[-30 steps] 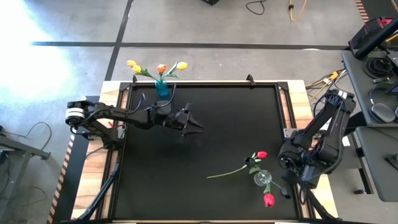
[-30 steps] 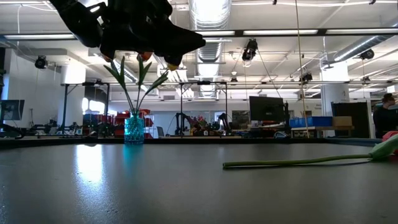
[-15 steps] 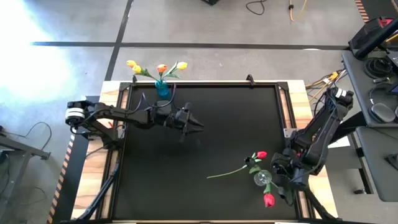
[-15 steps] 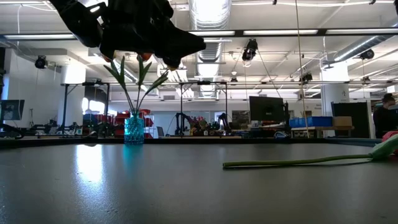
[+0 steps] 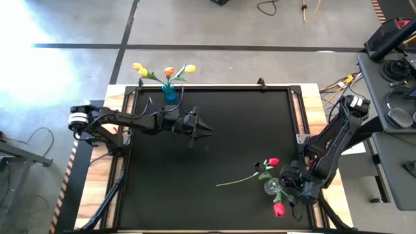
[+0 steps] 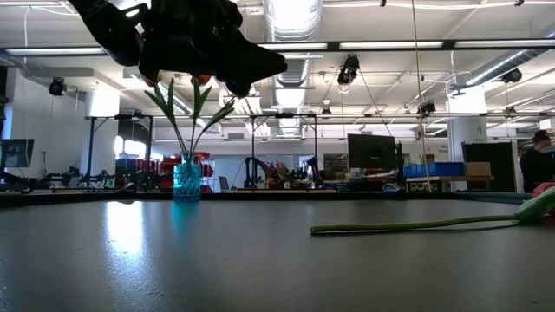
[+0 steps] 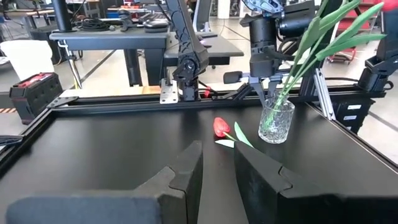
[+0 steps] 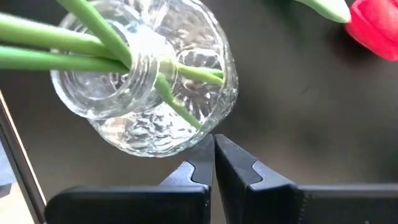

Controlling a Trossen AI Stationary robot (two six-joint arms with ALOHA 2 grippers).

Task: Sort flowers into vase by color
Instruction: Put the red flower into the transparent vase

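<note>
A black counter point(image 5: 214, 143) seen from above: at its far-left edge a blue vase point(image 5: 169, 93) holds yellow and orange tulips point(image 5: 168, 72), their stems upright and their heads fanned out over the counter's rim. Just in front of the vase, the left tool point(image 5: 207, 131) hangs over the bare mat and points toward the middle of the counter, its fingers point(image 7: 186, 171) a narrow gap apart with nothing between them.

Toward the near-right corner a red tulip point(image 5: 273, 162) lies flat, its long stem running leftward from the head and slightly toward the counter's near edge. Just beside it stands a clear glass vase point(image 5: 274, 187), and another red head point(image 5: 280, 208) hangs out over its near side. The right tool point(image 5: 290, 192) sits right beside the glass, its fingers point(image 8: 199, 168) pressed together and empty.

The table-level camera catches only the lying stem and the blue vase; the clear vase falls outside that frame. The right wrist camera alone shows three green stems crossing in the glass vase's mouth, while the left wrist camera sees that vase standing upright across the counter.
</note>
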